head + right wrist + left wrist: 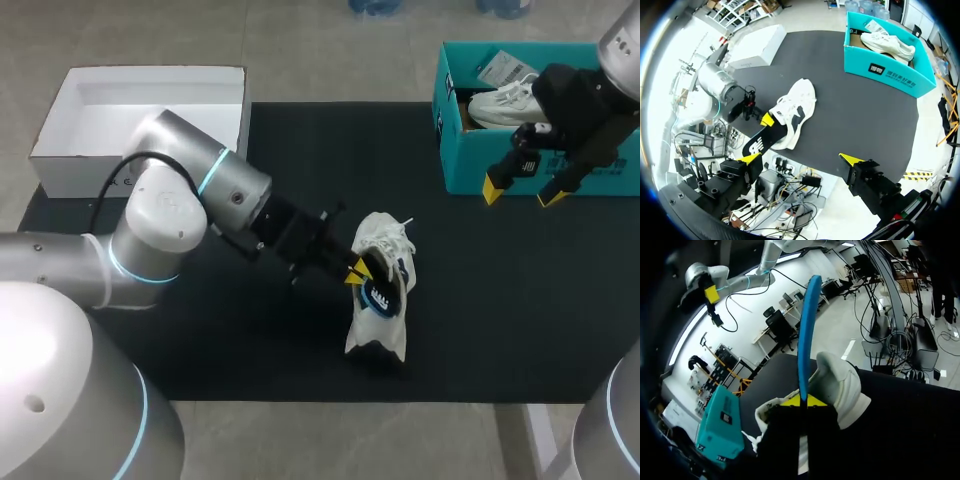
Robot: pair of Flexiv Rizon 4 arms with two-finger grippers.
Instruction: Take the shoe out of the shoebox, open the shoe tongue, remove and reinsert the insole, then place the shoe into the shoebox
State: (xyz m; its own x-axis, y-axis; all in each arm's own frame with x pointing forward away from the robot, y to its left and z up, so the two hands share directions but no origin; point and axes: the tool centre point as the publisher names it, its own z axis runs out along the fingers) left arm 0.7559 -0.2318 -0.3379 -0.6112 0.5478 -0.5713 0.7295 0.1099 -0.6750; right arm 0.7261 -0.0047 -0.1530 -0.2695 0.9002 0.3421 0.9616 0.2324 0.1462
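While the left fingers point(353, 271) pinch a thin blue-and-black insole point(807, 325) at the mouth of the white lace-up sneaker point(393, 240), the right fingers point(493, 187) hang spread wide beside the teal cardboard shoebox point(462, 170).

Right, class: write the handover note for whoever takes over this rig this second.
Left gripper: shut on the insole, partly out of the shoe.
Right gripper: open, empty, raised near the shoebox.
The shoe lies on the mat; a second shoe is in the shoebox.
Done: shoe out. Left: finish the insole step, then shoe into shoebox.
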